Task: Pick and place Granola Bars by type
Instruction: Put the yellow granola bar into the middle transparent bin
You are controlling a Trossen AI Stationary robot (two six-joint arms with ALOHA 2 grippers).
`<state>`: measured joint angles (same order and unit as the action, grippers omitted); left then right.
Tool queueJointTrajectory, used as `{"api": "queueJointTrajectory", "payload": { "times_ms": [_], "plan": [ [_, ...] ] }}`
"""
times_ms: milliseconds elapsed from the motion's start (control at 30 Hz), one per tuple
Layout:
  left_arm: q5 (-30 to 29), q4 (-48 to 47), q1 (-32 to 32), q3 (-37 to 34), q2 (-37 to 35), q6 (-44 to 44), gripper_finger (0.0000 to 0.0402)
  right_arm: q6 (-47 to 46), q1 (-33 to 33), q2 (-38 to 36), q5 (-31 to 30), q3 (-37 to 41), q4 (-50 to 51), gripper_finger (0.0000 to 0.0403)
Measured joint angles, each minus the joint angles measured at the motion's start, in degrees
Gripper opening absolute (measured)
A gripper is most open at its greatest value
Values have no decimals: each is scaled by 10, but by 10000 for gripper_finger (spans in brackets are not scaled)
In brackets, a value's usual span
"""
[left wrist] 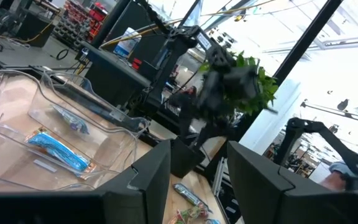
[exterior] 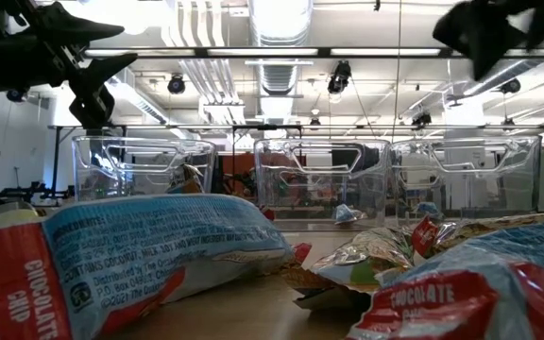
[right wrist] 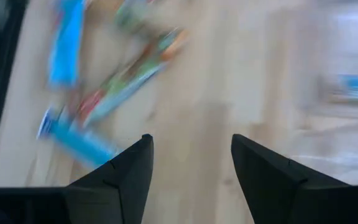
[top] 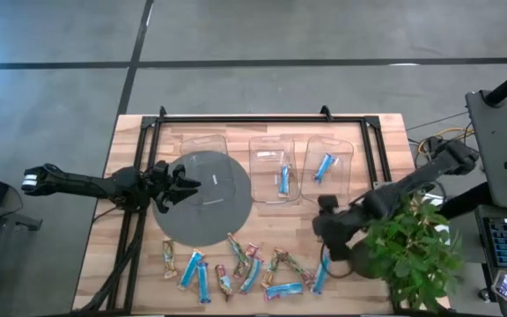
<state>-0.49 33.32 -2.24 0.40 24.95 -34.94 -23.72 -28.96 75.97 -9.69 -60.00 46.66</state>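
Observation:
Several granola bars, some bright blue (top: pixel 192 269) and some multicoloured (top: pixel 252 255), lie flat in a loose row along the table's near edge. They fill the foreground of the low view (exterior: pixel 149 250). One blue bar (top: pixel 284 179) lies in the middle clear bin and another (top: pixel 324 165) in the right bin. My left gripper (top: pixel 186 183) is open above the grey round disc, empty (left wrist: pixel 197 180). My right gripper (top: pixel 326 239) is open above the bare wood beyond the row's right end, with blurred bars ahead of its fingers (right wrist: pixel 191 162).
Three clear bins (top: pixel 202 150) (top: pixel 260 167) (top: pixel 346 163) stand along the far side; the grey disc (top: pixel 209 220) lies under the left bin's near part. A potted plant (top: pixel 412 251) crowds the table's near right corner. A black frame (top: pixel 262 119) borders the far edge.

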Motion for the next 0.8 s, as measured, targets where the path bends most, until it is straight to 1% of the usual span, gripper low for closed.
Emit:
{"api": "queueJointTrajectory", "payload": {
  "times_ms": [133,167,267,367,433,567,633,700,800],
  "plan": [
    [0,0,0,0,0,0,142,-115,33,-55,-112,0,-3,206],
    [0,0,0,0,0,0,142,-150,46,-66,-131,2,-6,206],
    [0,0,0,0,0,0,142,-219,97,-88,-137,12,-34,206],
    [0,0,0,0,0,0,142,-239,149,-102,-145,21,-97,206],
    [0,0,0,0,0,0,142,-236,184,-106,-134,22,-165,206],
    [0,0,-1,0,0,0,142,-190,241,-107,-45,24,-312,206],
    [0,0,-1,0,0,0,142,-175,256,-112,-21,24,-368,206],
    [-7,0,-1,0,0,13,142,-157,265,-122,-18,24,-390,206],
    [-54,4,-1,0,0,32,142,-130,279,-140,-22,24,-363,206]
  ]
}}
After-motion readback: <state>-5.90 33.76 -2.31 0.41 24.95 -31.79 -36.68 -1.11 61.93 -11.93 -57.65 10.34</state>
